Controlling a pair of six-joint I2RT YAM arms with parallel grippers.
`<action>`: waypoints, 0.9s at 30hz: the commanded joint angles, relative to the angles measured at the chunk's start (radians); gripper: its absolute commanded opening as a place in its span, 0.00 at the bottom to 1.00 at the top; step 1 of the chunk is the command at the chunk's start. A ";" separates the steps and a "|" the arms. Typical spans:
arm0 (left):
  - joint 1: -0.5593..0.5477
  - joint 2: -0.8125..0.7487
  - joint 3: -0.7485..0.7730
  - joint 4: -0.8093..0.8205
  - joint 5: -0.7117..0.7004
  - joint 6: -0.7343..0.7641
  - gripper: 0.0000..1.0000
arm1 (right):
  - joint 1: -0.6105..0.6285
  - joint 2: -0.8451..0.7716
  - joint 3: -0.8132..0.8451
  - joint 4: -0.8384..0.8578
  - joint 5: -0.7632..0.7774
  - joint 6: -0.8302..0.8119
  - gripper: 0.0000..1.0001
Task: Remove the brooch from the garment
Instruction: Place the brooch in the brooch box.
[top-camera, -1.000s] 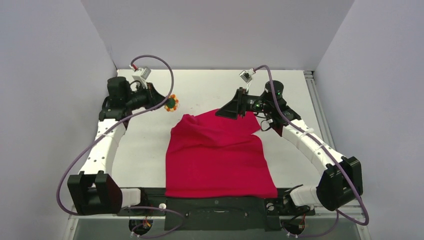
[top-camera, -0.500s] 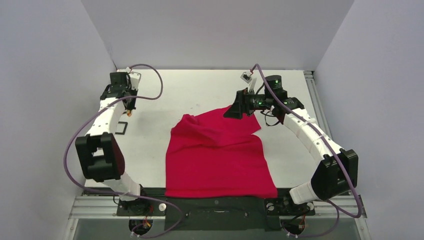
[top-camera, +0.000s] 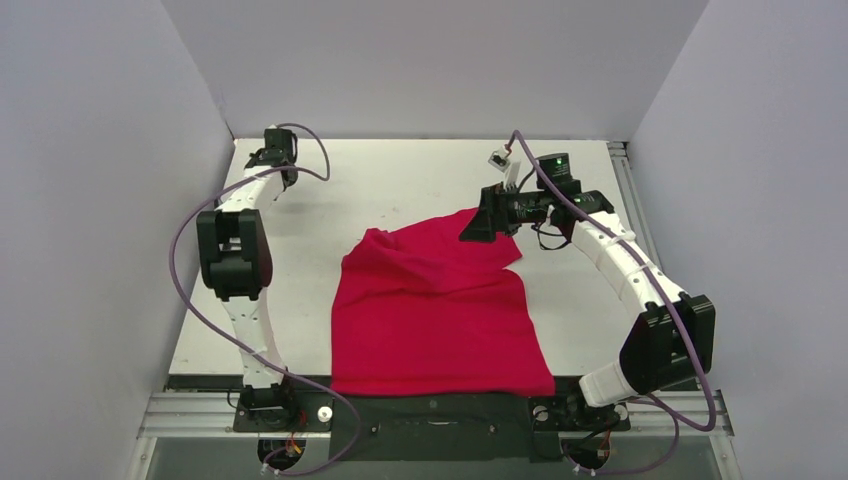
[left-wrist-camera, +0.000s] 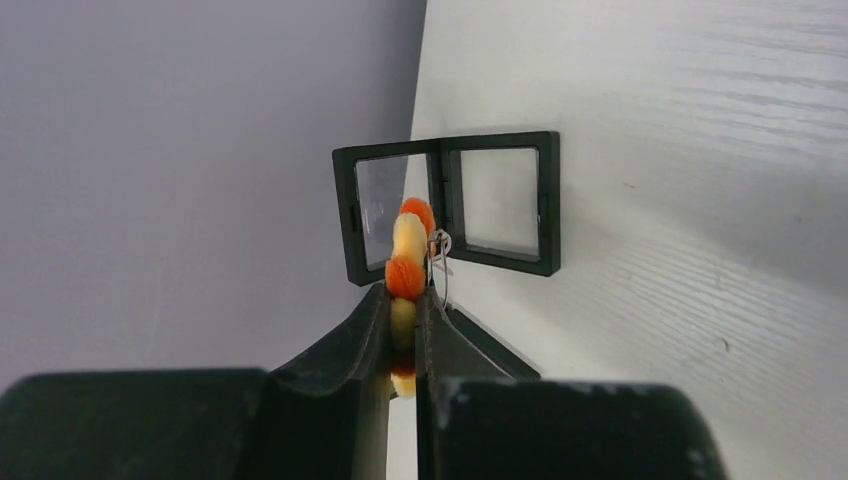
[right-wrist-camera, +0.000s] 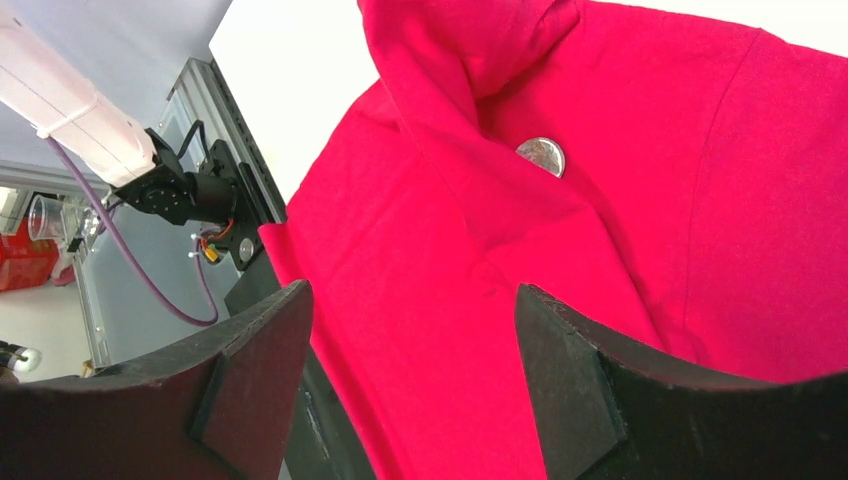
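Left gripper (left-wrist-camera: 405, 330), far-left corner, pinches brooch (left-wrist-camera: 406, 262); open black case (left-wrist-camera: 500, 205) at left edge. Right gripper (right-wrist-camera: 410, 300) wide over red T-shirt (right-wrist-camera: 650, 150) with silver disc (right-wrist-camera: 541, 155) (magnet?).

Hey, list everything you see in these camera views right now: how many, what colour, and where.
T-shirt: one, bright red, spread mid-table, far edge rumpled.
Disc: one, silver, in the shirt's neckline fold.
Brooch: one, orange and yellow, pinched in the left claw, off the shirt.
Case: one, black with clear panes, lying open on the table by a wall.
Table: one, white.
Left claw: one, black, shut on the brooch, far left corner.
Right claw: one, black, open over the shirt's far right part.
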 joint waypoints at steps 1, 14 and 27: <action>0.002 0.059 0.076 0.083 -0.166 0.056 0.01 | -0.019 -0.018 0.031 -0.014 -0.033 -0.046 0.69; 0.015 0.191 0.091 0.208 -0.202 0.160 0.06 | -0.034 0.000 -0.005 0.027 -0.061 -0.008 0.69; 0.003 0.243 0.250 -0.081 -0.062 0.017 0.42 | -0.044 0.036 0.002 0.025 -0.073 -0.010 0.69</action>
